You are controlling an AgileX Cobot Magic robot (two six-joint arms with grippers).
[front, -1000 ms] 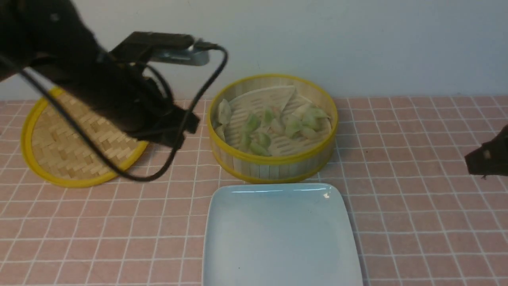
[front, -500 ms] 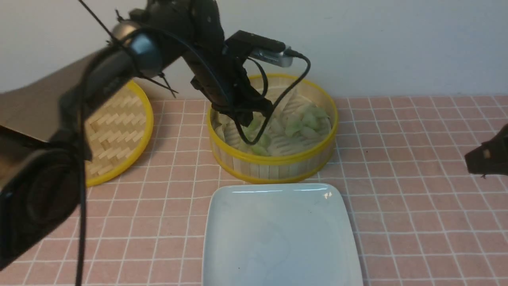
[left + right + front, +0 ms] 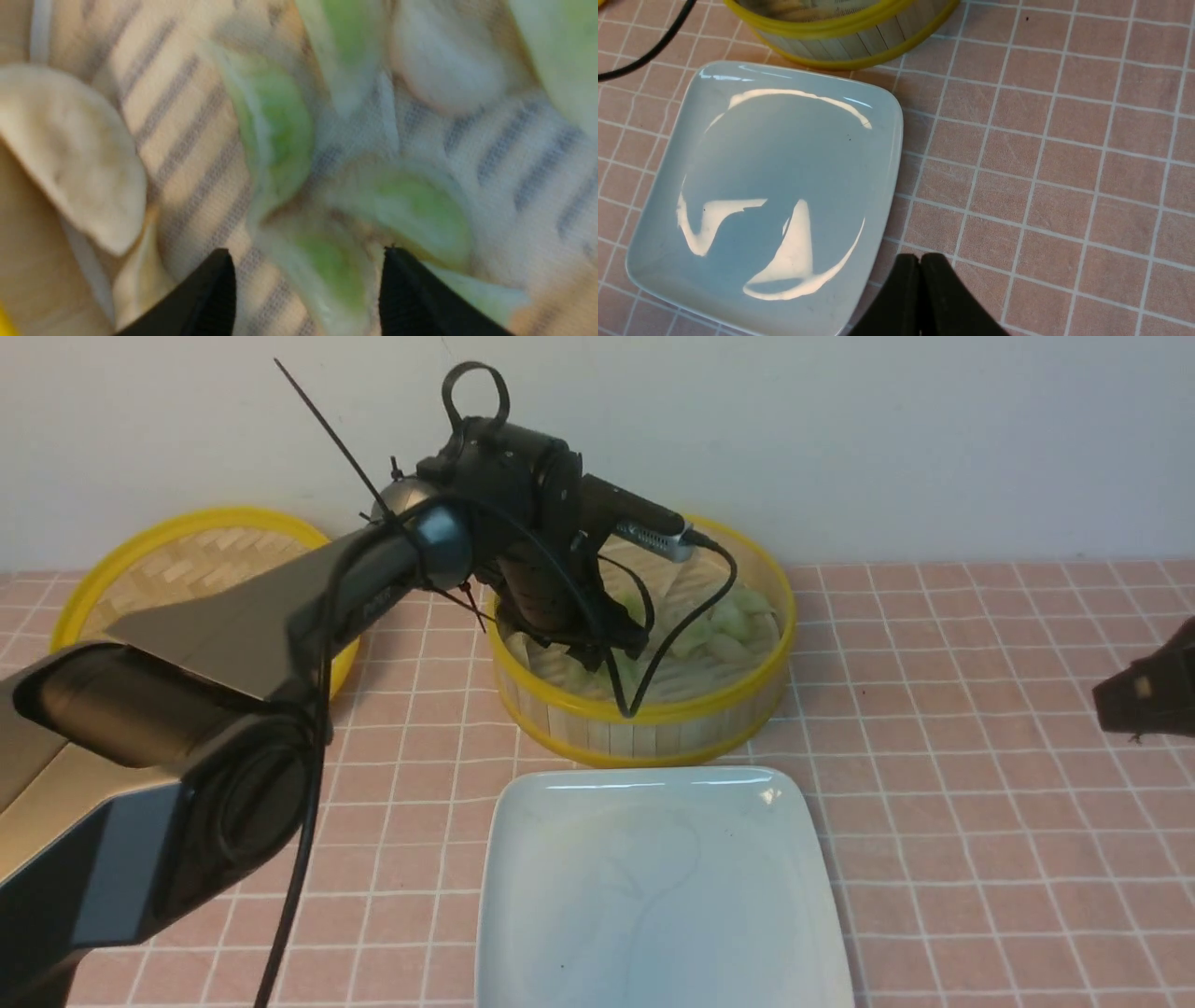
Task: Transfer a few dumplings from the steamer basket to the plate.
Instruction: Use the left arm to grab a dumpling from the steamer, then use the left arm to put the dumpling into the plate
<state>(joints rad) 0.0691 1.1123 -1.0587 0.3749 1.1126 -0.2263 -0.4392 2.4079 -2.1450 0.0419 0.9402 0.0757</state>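
Left pincer [image 3: 307, 254] is hovering open inside the yellow-rimmed bamboo steamer basket [image 3: 653, 733], straddling a pale green crescent dumpling [image 3: 329, 268] — should be closing gently, then lifting straight toward the glossy white square plate [image 3: 653, 896]; right pincer [image 3: 920, 263] is sitting closed.

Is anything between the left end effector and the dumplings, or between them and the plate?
Nothing visible. The open left end effector is right over a green dumpling in the steamer; toward the bare plate, only the steamer's own wall must be cleared.
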